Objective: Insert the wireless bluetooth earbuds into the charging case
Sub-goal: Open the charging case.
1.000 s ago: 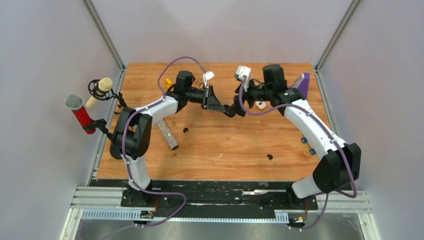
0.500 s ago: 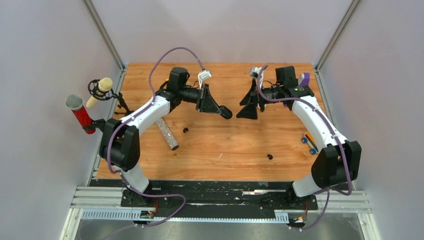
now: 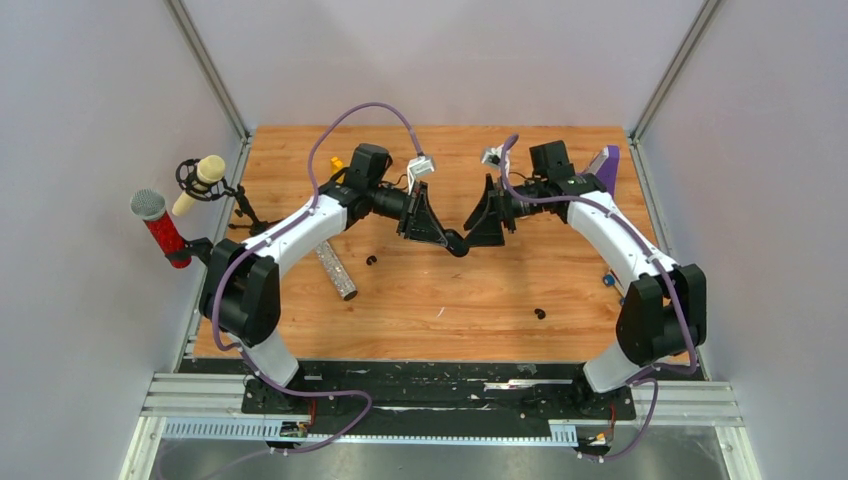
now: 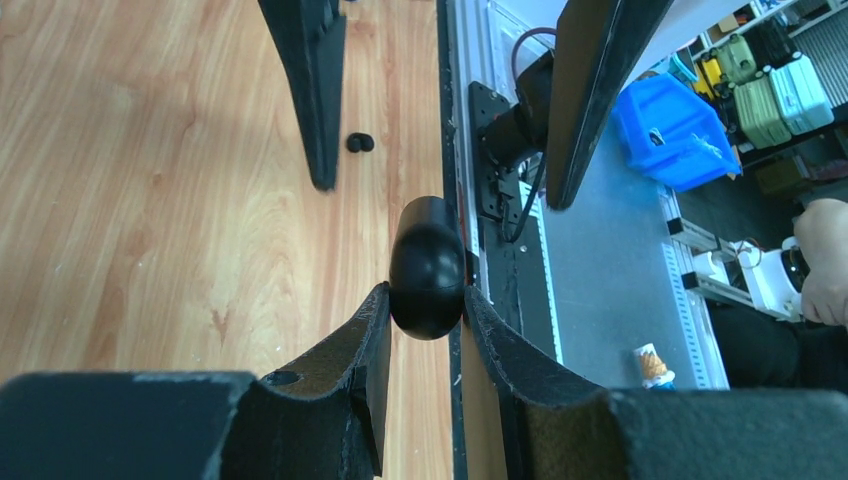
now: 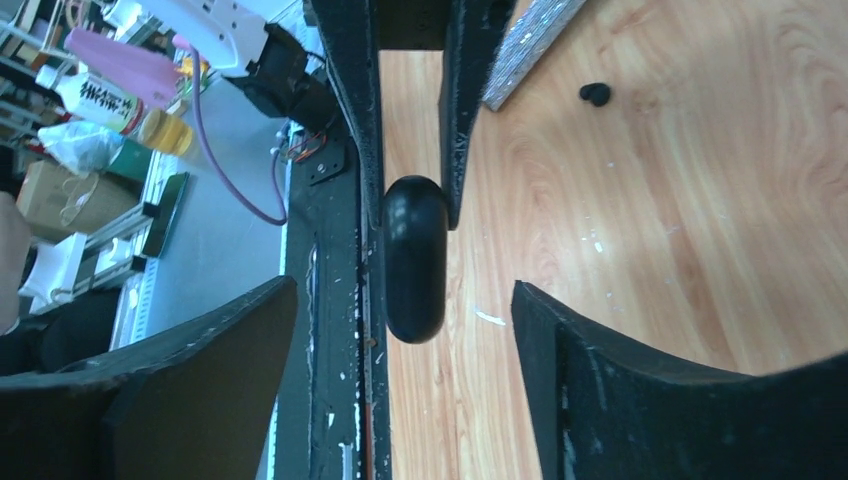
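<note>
From above, two arms meet nose to nose over the wooden desk. The left tool is clenched on a small black charging case, which juts from its tips toward the right tool. The right tool is released, its fingers spread either side of the case's free end. A black earbud lies on the desk on the near side of the left tool, well apart from it, beside a glittery silver bar. A second black earbud lies on the near side of the right tool, close to the desk's front edge. No white earbuds show; they may be hidden under the arms.

The left wrist view shows the left tool's fingers pinching one rounded end of the case, pads on its sides, with the case clear of the desk. The right tool's fingers stand wide apart beyond it.

The right wrist view shows the case between the right tool's own fingers, with open space on both sides and no contact.

The case looks hard, glossy and rounded, so probably light and slippery. A squeeze across its flatter sides seems safest. The earbuds are tiny and would likely roll, calling for a fingertip pinch. No lid seam or hinge can be made out, so which end opens is unclear.
</note>
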